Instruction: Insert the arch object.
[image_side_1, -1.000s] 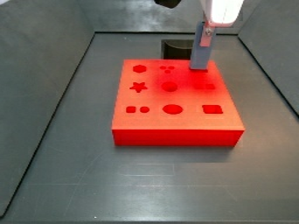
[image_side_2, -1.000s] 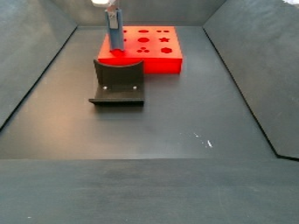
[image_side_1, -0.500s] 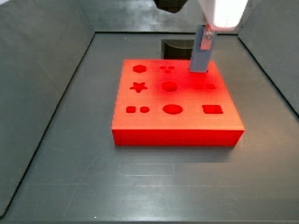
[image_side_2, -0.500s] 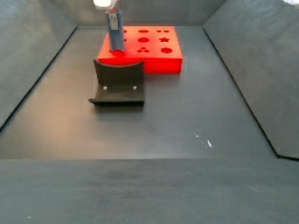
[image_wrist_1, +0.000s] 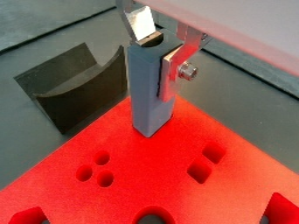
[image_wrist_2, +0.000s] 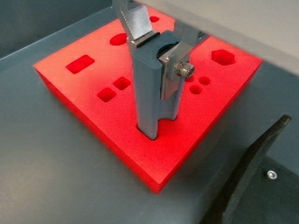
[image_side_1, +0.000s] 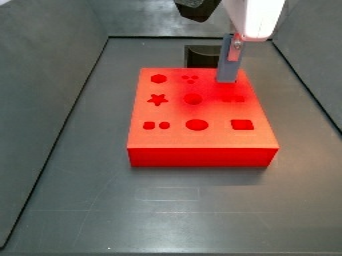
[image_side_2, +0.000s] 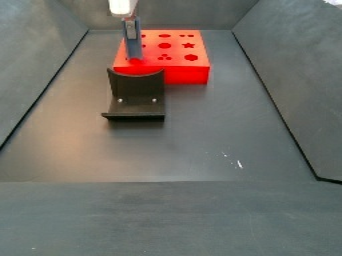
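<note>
The arch object (image_wrist_1: 149, 92) is a tall grey block with a semicircular notch in its upper end. My gripper (image_wrist_1: 158, 52) is shut on it and holds it upright. Its lower end meets the top of the red board (image_wrist_1: 152, 171) near the corner closest to the fixture (image_wrist_1: 70, 87). I cannot tell whether that end sits in a hole. The other wrist view shows the same: gripper (image_wrist_2: 162, 52), arch object (image_wrist_2: 152, 96), board (image_wrist_2: 70, 83). In the side views the gripper (image_side_1: 231, 45) (image_side_2: 130, 25) hangs over the board's corner with the arch object (image_side_1: 229, 65) (image_side_2: 132, 45) below it.
The red board (image_side_1: 201, 157) (image_side_2: 181, 72) has several shaped holes and lies on the dark floor inside grey walls. The fixture (image_side_1: 201, 53) (image_side_2: 134, 95) (image_wrist_2: 251, 175) stands right beside the board's corner, close to the held piece.
My gripper has moved down a little with the arch object still in it. The board has shifted slightly and the fixture has not moved.
</note>
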